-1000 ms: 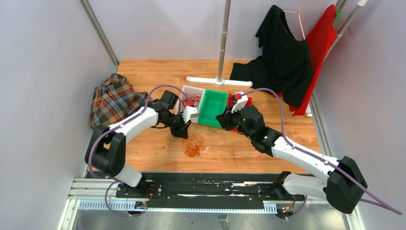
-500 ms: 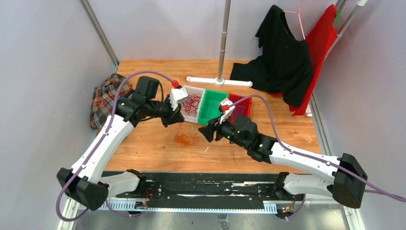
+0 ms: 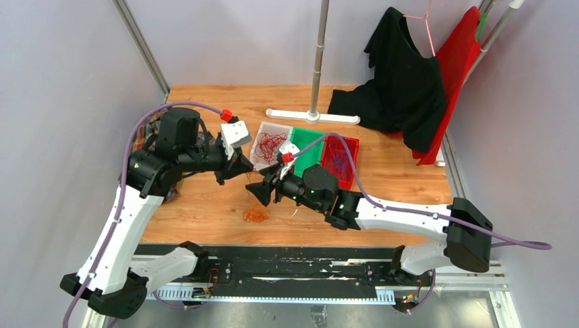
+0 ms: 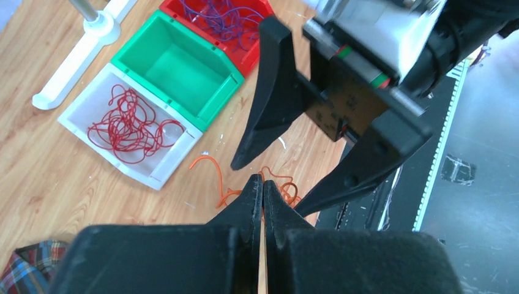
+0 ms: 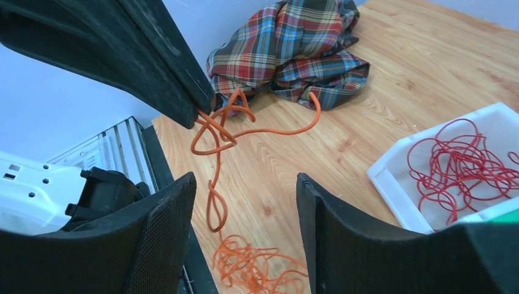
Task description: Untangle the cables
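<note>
My left gripper [image 4: 262, 184] is shut on a strand of the orange cables [image 5: 220, 131], held above the table, and this strand hangs down to an orange clump [image 3: 256, 215] on the wood. My right gripper [image 5: 245, 226] stands open just beside the left fingers [image 5: 165, 55], and the hanging strand passes in front of its gap without touching either pad. From above, the left gripper [image 3: 247, 171] sits slightly higher than the right gripper [image 3: 252, 193]. Red cables [image 4: 128, 122] lie in a white bin [image 4: 165, 168], and purple cables [image 4: 229, 18] in a red bin [image 3: 339, 158].
A green bin [image 4: 183, 67] stands between the white and red bins. A plaid cloth [image 5: 294, 49] lies at the left. A pole on a white base [image 3: 313, 116] and black and red garments [image 3: 403, 82] stand at the back. The black rail [image 3: 293, 263] runs along the near edge.
My left arm has risen and drawn back to the left, lifting an orange strand off the clump. My right gripper has opened and swung left from the bins to the strand.
</note>
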`<action>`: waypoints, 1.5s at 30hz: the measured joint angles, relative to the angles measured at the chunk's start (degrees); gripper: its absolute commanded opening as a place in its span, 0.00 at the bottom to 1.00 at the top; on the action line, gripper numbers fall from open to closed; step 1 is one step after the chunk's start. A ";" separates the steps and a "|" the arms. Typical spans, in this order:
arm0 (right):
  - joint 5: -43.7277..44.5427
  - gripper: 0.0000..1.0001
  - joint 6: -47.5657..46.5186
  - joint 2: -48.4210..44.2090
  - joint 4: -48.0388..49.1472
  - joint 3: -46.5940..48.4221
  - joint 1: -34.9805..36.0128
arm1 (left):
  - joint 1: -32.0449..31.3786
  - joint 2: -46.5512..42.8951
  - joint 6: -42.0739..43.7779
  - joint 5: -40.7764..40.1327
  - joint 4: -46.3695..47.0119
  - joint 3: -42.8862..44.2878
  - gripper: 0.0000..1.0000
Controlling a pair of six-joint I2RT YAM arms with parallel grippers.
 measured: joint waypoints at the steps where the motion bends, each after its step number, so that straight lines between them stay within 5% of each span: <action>1: -0.07 0.61 -0.11 0.94 0.46 0.52 0.22 | 0.00 0.04 -0.02 -0.02 -0.46 0.57 0.01; 9: -1.88 0.60 -0.04 6.71 4.46 1.25 0.63 | -0.07 -0.09 -0.92 0.02 -2.27 7.87 0.00; 18: -1.25 0.38 0.46 12.20 7.19 1.53 0.61 | -0.11 -0.42 -2.43 0.20 -3.28 13.77 0.00; 34: 4.22 0.32 4.57 16.28 11.28 -10.71 -0.59 | -0.13 1.14 -3.61 -1.88 -3.76 32.20 0.00; 45: 6.27 0.01 7.21 16.41 12.68 -14.75 -0.96 | -0.13 4.76 -2.67 -6.71 -4.15 45.81 0.00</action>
